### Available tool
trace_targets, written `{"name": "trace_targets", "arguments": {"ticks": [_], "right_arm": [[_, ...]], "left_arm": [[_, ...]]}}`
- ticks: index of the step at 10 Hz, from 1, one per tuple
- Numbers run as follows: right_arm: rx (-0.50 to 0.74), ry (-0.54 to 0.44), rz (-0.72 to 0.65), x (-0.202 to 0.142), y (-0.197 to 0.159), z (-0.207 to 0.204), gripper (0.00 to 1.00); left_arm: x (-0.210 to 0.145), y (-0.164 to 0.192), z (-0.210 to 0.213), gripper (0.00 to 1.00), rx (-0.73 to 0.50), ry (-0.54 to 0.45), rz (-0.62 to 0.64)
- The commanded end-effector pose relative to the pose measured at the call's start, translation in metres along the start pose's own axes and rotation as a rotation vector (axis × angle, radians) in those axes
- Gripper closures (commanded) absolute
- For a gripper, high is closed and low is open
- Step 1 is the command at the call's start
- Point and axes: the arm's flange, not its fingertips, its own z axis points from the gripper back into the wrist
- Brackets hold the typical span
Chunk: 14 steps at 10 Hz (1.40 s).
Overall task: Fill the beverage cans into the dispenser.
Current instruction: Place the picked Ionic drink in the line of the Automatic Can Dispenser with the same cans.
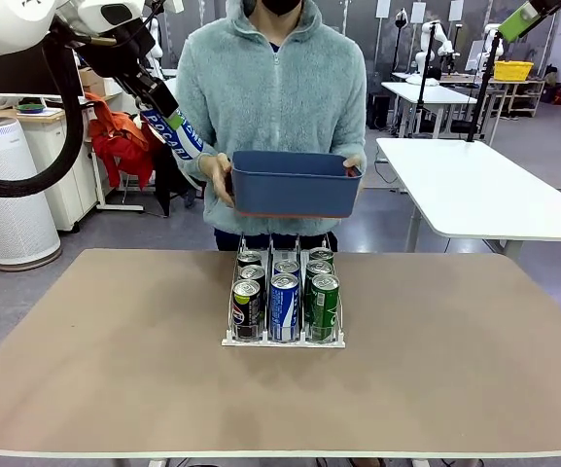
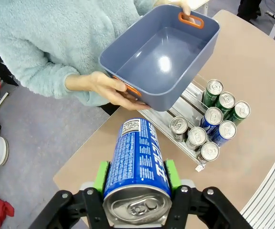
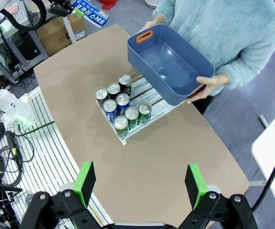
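Note:
My left gripper hangs high at the far left, shut on a blue can with white lettering. In the left wrist view that can lies between the green pads, silver top toward the camera. The dispenser stands mid-table and holds several cans in three lanes, with a black can, a blue can and a green can in front. My right gripper hovers high above the table, open and holding nothing. It looks down on the dispenser.
A person stands at the far edge and holds an empty dark-blue bin in both hands above the dispenser's rear end. The bin lies just beyond the held can. A white table stands behind at the right.

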Motion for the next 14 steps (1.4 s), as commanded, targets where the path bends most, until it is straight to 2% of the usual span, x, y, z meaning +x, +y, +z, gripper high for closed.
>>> {"name": "trace_targets", "arguments": {"ticks": [1,9,10,14], "right_arm": [[-0.002,0.002,-0.008,-0.003,0.004,-0.002,0.00],[-0.002,0.002,-0.008,-0.003,0.004,-0.002,0.00],[-0.002,0.002,-0.008,-0.003,0.004,-0.002,0.00],[-0.002,0.002,-0.008,-0.003,0.004,-0.002,0.00]], "left_arm": [[-0.002,0.003,0.002,1.00,0.001,-0.005,-0.006],[-0.002,0.003,0.002,1.00,0.001,-0.005,-0.006],[0.000,0.000,0.000,0.43,0.000,0.000,0.000],[0.001,-0.038,-0.010,0.43,0.045,0.118,0.037]]}}
